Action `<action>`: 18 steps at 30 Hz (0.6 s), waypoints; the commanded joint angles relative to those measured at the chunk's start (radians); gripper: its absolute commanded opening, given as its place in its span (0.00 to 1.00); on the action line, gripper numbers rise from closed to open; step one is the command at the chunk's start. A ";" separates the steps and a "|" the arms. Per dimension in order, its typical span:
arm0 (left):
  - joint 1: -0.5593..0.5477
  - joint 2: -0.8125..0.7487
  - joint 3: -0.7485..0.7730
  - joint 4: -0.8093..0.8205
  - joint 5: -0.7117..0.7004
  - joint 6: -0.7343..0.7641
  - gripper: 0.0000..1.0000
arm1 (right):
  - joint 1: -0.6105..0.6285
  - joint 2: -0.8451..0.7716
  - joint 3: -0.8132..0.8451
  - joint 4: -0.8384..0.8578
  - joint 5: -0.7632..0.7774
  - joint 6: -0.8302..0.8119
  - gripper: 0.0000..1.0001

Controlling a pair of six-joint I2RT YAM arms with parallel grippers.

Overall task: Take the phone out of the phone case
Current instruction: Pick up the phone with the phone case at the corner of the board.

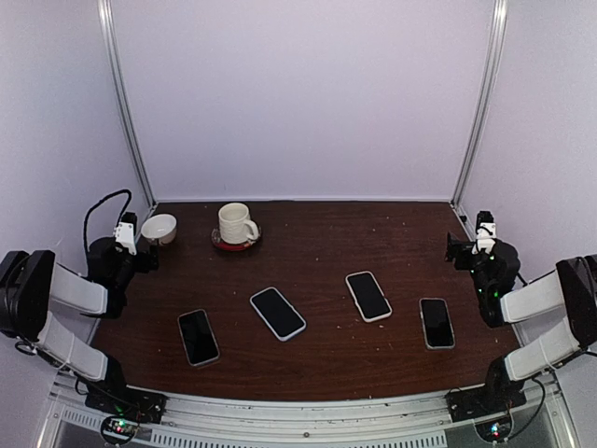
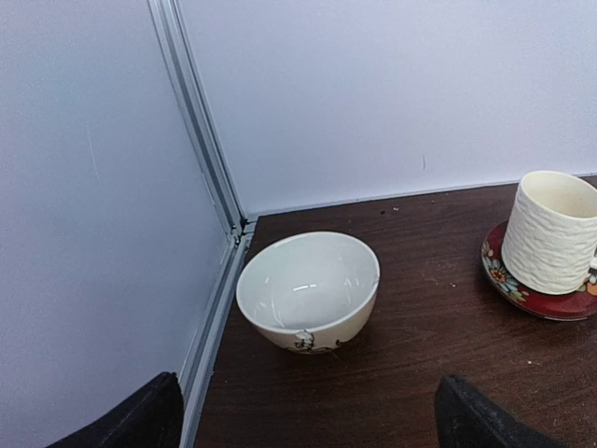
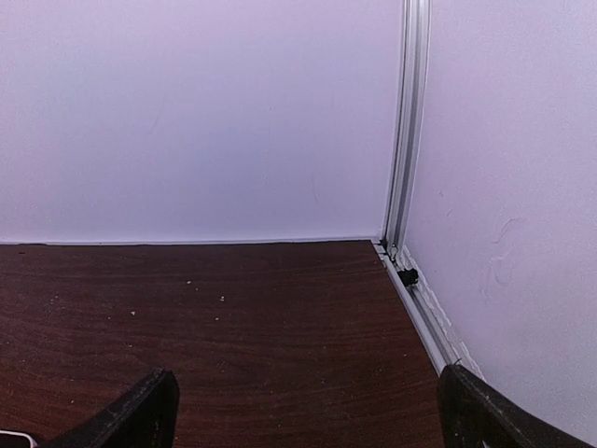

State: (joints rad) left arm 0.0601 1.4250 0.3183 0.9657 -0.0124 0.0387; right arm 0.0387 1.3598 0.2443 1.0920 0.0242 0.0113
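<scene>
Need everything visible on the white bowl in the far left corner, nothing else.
The white bowl looks like glazed ceramic: glossy, round, plain rim, with a small dark printed mark low on its outer wall. It is empty and upright. It stands on the dark wooden table in the far left corner, close to the metal frame rail. The mug on its saucer is apart to its right. Nothing but the table visibly touches it; the open left gripper sits short of it.
</scene>
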 commanded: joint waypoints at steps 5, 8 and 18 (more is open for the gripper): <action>0.010 0.005 0.019 0.030 -0.008 -0.010 0.97 | -0.004 0.004 0.020 0.001 -0.003 0.007 1.00; 0.010 0.006 0.021 0.030 -0.008 -0.008 0.98 | -0.003 0.003 0.023 -0.003 -0.002 0.005 1.00; 0.009 -0.094 0.087 -0.187 -0.015 -0.010 0.92 | 0.025 -0.136 0.062 -0.179 0.103 0.003 1.00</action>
State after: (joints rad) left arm 0.0601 1.4136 0.3294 0.9226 -0.0128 0.0380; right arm 0.0425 1.3220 0.2451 1.0458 0.0422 0.0113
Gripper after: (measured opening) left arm 0.943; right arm 0.997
